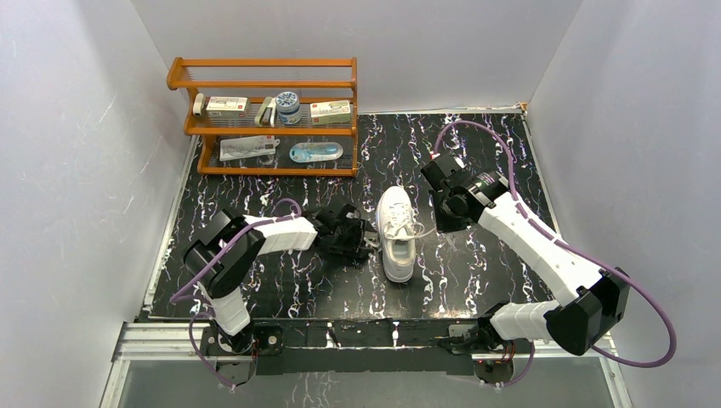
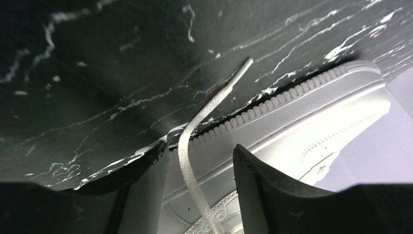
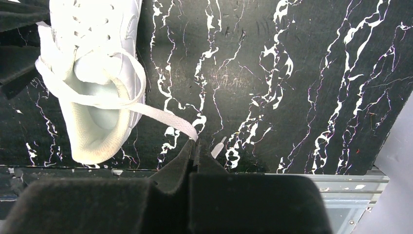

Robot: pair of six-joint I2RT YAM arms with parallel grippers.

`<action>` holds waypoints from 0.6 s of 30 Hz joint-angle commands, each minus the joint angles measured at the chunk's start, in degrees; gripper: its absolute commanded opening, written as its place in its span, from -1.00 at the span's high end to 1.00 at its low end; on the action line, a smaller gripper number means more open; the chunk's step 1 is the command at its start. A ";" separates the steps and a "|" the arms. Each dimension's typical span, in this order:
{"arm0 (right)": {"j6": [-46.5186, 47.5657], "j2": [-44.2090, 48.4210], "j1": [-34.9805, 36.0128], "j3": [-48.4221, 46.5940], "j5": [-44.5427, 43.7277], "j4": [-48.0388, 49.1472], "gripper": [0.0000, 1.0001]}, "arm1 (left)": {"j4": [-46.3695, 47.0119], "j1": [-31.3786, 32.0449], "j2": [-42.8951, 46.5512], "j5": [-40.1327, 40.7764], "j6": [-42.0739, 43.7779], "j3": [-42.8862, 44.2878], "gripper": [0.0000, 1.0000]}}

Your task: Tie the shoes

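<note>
- The left claw (image 2: pixel 199 153) stands spread. The left lace (image 2: pixel 187 161) runs slack through its gap with nothing clamped on it, and the sneaker (image 1: pixel 397 234) sits just past its tips.
- The sneaker, lying between the two claws, is all white with a ribbed sole. Its laces sit loose over the open collar, and I can see no knot or bow.
- The right claw (image 3: pixel 195 148) is pressed together on the right lace (image 3: pixel 165 119) near its tip, drawing it out sideways from the sneaker.
- I'd say the tying is under way: the laces are crossed, but pulling them tight into a knot and the bow are left to do.
</note>
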State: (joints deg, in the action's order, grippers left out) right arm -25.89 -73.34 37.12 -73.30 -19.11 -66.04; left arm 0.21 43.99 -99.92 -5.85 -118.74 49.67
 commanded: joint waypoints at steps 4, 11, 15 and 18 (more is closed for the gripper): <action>-0.47 0.72 -0.21 -2.42 -0.40 -0.15 1.00 | -0.54 3.43 -1.55 -0.72 -10.03 1.21 0.05; -0.65 0.11 -0.26 -3.32 0.03 0.20 1.00 | 1.42 4.45 -2.34 3.05 -13.84 1.73 0.26; -0.77 -0.58 -0.23 -3.17 0.47 0.74 1.00 | 4.46 4.55 -1.98 6.89 -15.99 1.03 0.91; -1.56 -0.92 -0.28 -3.03 -0.11 0.34 1.00 | 1.46 4.57 1.79 9.97 -14.64 0.06 1.00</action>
State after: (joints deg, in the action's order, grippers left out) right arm -26.06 -73.91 37.12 -73.84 -18.87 -66.00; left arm 4.05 48.16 -102.30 -1.15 -119.07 51.09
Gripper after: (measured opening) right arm 0.011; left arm 0.016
